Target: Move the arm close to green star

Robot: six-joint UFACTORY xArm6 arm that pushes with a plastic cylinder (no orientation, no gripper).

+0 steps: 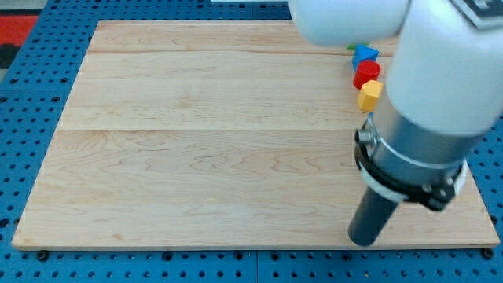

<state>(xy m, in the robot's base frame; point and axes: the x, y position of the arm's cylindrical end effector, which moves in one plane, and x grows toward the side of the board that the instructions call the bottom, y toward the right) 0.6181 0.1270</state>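
Observation:
My tip (363, 240) is moving low over the wooden board (212, 134) near its bottom right corner. A column of blocks lies at the view's upper right: a blue block (364, 55), a red round block (366, 74) below it and a yellow block (369, 95) below that. A thin sliver of green (353, 46) shows just above the blue block, mostly hidden behind my white arm; its shape cannot be made out. My tip is well below these blocks, apart from all of them.
My large white and grey arm body (440, 86) covers the view's right side and hides part of the board there. A blue pegboard surface (31, 118) surrounds the board.

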